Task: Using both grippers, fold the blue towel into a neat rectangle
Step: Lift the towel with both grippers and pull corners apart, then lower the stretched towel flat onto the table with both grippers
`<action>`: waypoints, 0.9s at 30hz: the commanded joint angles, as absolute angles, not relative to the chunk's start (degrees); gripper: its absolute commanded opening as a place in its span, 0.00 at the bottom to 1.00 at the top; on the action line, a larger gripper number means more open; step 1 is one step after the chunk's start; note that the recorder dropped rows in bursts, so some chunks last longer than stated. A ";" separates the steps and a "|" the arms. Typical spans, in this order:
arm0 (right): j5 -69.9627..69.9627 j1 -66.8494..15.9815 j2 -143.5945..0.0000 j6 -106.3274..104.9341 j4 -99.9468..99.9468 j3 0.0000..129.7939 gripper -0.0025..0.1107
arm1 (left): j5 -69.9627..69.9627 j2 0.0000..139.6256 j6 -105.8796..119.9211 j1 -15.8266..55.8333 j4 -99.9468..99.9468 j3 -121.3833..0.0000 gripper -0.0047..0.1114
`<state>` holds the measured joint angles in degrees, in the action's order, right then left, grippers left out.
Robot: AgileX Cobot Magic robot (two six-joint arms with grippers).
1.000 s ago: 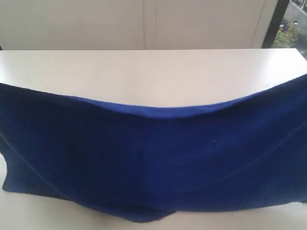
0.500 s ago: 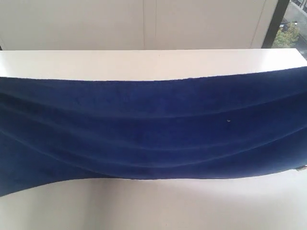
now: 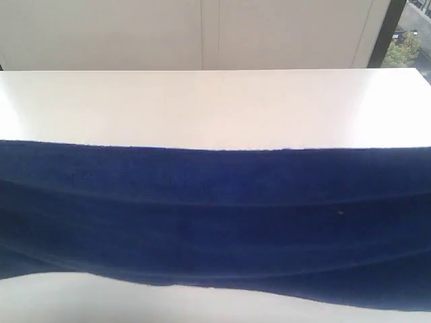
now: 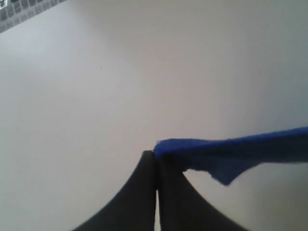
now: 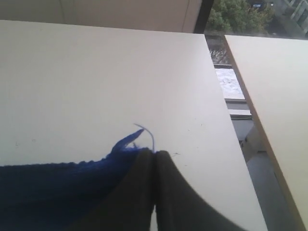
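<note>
1. Since the earlier exterior frames, the blue towel point(image 3: 215, 215) has lost its sag. Its upper edge was first curved, then straighter but higher in the view. It now runs straight and lower, baring more of the white table point(image 3: 215, 108) beyond it.
2. Exterior view: the towel spans the full width of the view as a taut band marked by long horizontal creases. Its lower edge dips further toward the right side, with pale table surface showing below it.
3. Left wrist view: my left gripper point(image 4: 155, 158) has its black jaws pressed together, pinching one corner of the towel at the tips. The cloth stretches sideways away from them, with the table behind it.
4. Right wrist view: my right gripper point(image 5: 154, 155) is likewise clamped on a corner of the towel. A pale thread tag point(image 5: 147, 132) curls up from the cloth just beside the tips.
5. Right wrist view, background: past the table's edge lie a second pale tabletop point(image 5: 279, 96) and green trees point(image 5: 236, 14).
</note>
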<state>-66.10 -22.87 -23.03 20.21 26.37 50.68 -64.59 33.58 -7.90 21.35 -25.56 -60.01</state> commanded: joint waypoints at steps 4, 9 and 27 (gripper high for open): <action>-66.88 -22.76 -23.48 20.39 26.13 50.60 0.02 | -63.78 31.73 -8.14 21.29 -20.93 -58.03 0.04; -57.54 -22.76 -40.01 24.47 28.72 46.60 0.02 | -51.49 46.94 -17.10 21.29 -24.83 -49.61 0.04; -29.96 -14.34 -84.52 52.78 56.88 50.15 0.02 | -23.76 88.02 -66.85 18.03 -73.50 -53.79 0.04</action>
<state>-33.57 -16.56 -82.63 51.61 55.16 48.84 -25.99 86.20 -58.89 19.70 -64.99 -52.38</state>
